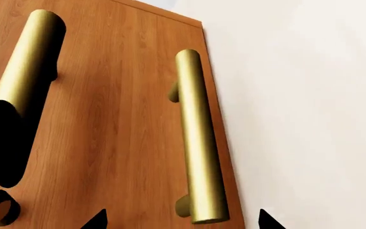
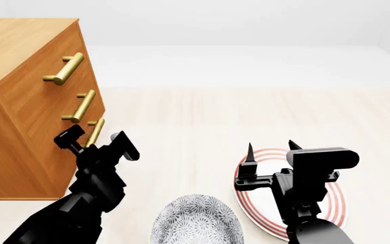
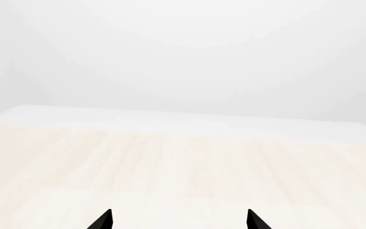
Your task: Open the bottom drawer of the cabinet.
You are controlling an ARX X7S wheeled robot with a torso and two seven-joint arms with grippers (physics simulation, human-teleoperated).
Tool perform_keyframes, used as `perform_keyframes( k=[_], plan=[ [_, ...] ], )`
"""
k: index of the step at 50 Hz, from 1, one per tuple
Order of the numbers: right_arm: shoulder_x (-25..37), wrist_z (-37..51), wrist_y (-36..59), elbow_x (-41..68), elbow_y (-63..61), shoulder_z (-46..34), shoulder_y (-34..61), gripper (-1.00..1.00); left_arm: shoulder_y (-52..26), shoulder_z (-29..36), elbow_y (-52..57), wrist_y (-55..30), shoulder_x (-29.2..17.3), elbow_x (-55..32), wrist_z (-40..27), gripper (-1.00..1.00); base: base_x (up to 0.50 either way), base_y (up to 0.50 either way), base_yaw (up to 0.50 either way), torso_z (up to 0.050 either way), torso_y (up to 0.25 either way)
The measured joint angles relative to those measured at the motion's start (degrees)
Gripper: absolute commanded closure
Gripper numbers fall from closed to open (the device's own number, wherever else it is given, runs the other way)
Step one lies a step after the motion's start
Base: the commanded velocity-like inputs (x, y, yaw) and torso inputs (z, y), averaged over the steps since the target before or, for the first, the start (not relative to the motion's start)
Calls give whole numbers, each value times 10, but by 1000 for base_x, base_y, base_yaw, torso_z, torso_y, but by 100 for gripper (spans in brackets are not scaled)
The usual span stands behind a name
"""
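I count three handles on the cabinet (image 2: 26,101), one bowl (image 2: 195,223), one plate (image 2: 337,203); left gripper (image 2: 97,140) and right gripper (image 2: 271,148) both spread, the left wrist view showing only two handles.

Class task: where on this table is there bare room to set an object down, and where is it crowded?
Bare: the wide stretch of table beyond the plate, right of the cabinet. Crowded: the near edge, where the bowl, plate and both arms sit close together.

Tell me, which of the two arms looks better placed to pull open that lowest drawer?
The left. Its pincer is open right at the brass bar handle of the orange-brown wooden cabinet's bottom drawer, not yet closed on it. The right pincer hovers open over the red-striped plate, far off.
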Motion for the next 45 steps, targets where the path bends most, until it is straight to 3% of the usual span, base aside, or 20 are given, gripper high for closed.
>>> perform_keyframes(
  k=[8,9,45],
  plan=[
    [1,1,-2,2,2,-2,1,-100,-2,-2,0,1,-1,0,-2,-100,0,0,0,0,0],
    [1,1,-3,2,2,-3,1,-100,-2,-2,0,2,-2,1,-2,100,0,0,0,0,0],
    [7,6,-11,9,5,-11,3,-100,5,-8,-1,16,6,-29,-8,100,2,0,-2,0,1]
  ],
)
